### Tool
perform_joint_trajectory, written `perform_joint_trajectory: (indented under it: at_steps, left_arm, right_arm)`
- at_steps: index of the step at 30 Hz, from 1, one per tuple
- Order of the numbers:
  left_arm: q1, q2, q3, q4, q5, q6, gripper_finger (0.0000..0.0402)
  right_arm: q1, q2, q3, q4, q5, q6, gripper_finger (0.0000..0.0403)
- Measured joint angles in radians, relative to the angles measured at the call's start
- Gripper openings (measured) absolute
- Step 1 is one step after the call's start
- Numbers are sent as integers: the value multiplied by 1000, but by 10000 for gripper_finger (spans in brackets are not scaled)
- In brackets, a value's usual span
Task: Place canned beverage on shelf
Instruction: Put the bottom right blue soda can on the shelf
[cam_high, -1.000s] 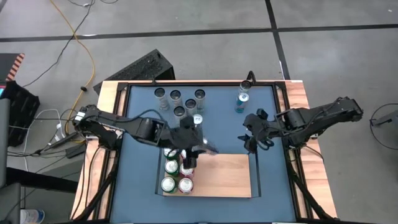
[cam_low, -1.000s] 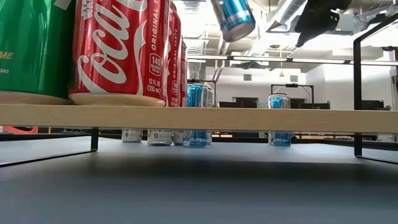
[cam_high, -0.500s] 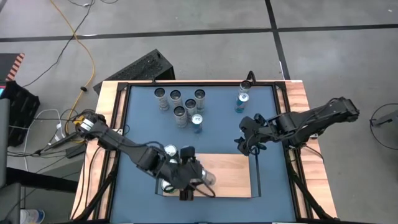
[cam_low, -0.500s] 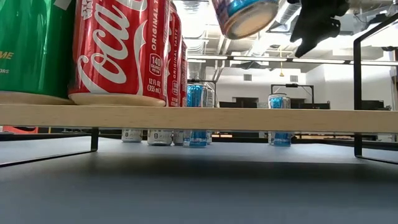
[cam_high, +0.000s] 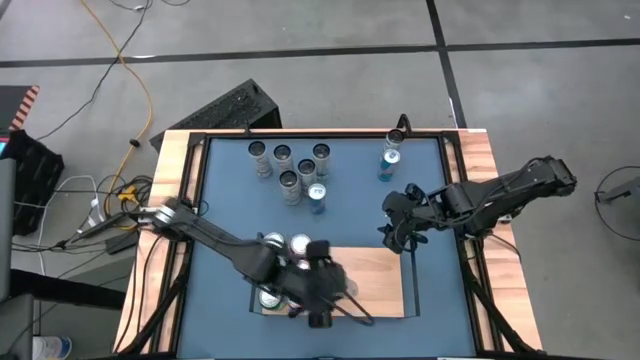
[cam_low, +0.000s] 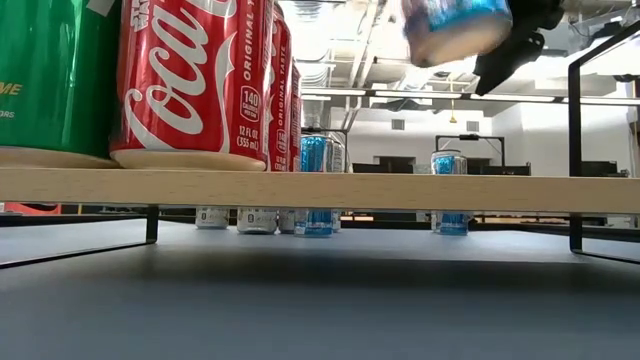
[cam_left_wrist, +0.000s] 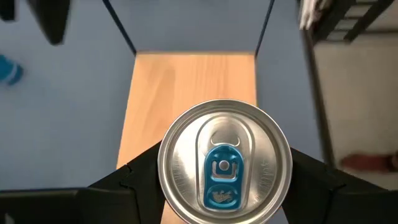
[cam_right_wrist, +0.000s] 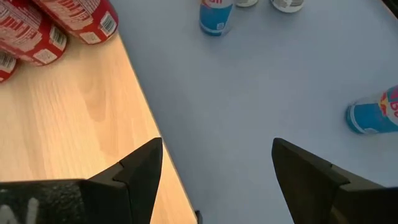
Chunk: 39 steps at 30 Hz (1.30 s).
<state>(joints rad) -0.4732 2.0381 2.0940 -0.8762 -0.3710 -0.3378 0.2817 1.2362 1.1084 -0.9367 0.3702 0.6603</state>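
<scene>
One can in hand: the left end effector (cam_left_wrist: 224, 186) is clamped on a blue-and-silver aluminium drinks can (cam_left_wrist: 225, 163), dark fingers on both flanks.
Can axis: tilted well off upright, lid with blue pull-tab up, base clear above the board.
Key relation: bare wood lies directly under and ahead of the can, beside the cans already standing; the drop is straight down.
Shelf: flat light-wood rectangular board (cam_high: 375, 280) with thin black metal end rails, smooth and matte, raised over the blue worktop (cam_high: 225, 200).
Stocked end: glossy red cola cans (cam_low: 195, 80) and a green can (cam_low: 50, 80), cylindrical, upright.
Right end effector (cam_high: 393, 228): fingers apart, empty, over the shelf's far right corner.
Far: loose silver and blue cans (cam_high: 290, 165) stand near the worktop's back edge.
</scene>
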Motion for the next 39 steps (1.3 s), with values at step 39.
perform_joint_trajectory:
  at_steps: [39]
  left_arm:
    - [1,74,60,-170,99,-293,228]
  right_arm:
    - [6,0,0,4,7,-67,286]
